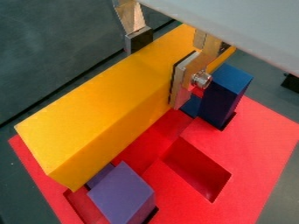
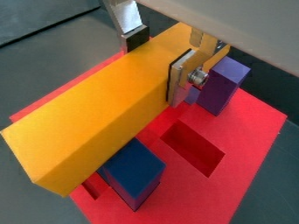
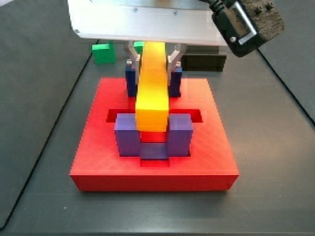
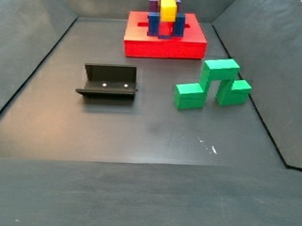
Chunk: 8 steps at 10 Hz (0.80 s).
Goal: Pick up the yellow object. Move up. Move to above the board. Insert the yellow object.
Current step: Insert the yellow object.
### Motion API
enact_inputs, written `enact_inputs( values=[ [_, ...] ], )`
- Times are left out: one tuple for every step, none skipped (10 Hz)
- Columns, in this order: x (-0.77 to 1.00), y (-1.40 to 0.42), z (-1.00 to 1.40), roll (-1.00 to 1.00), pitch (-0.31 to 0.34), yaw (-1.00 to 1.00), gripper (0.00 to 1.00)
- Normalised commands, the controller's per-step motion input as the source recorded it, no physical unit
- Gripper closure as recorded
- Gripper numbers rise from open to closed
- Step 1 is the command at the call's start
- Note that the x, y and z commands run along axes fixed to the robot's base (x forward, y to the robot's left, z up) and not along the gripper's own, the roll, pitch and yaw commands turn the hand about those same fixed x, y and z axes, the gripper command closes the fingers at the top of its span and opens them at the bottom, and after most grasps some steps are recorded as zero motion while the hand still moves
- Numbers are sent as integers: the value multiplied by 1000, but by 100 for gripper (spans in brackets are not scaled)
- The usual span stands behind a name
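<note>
The two-finger gripper (image 1: 160,61) is closed on the long, smooth yellow-orange rectangular bar (image 1: 105,109), its flat silver plates with dark pads pressed against the bar's two long sides near the middle, as both wrist views show. The bar hangs lengthwise over the large thick red square slab (image 1: 263,149), which lies directly under the gripper. In a side view the bar (image 3: 151,88) runs between a blue U-shaped block (image 3: 129,78) at one end and a purple U-shaped block (image 3: 153,136) at the other end. A recessed slot (image 2: 193,149) in the slab lies open beside the bar. Well away from the gripper, a side view shows green stepped blocks (image 4: 208,83) and the dark L-shaped fixture (image 4: 107,83) on the floor.
</note>
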Motion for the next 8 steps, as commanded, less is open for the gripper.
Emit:
enact_inputs(
  values=[
    [0,-54,-151,83,0,74,100],
    [0,-66,-149,91,0,83,100],
    [0,-86,-149,100,0,71,100],
    [29,-117,-117,114,0,43,100],
    [106,-106,-100,116,0,37,100],
    [123,-86,-91,121,0,20,100],
    [160,-63,-60,121,3,9,100],
    [209,-51,-34,139,20,0,100]
  ],
)
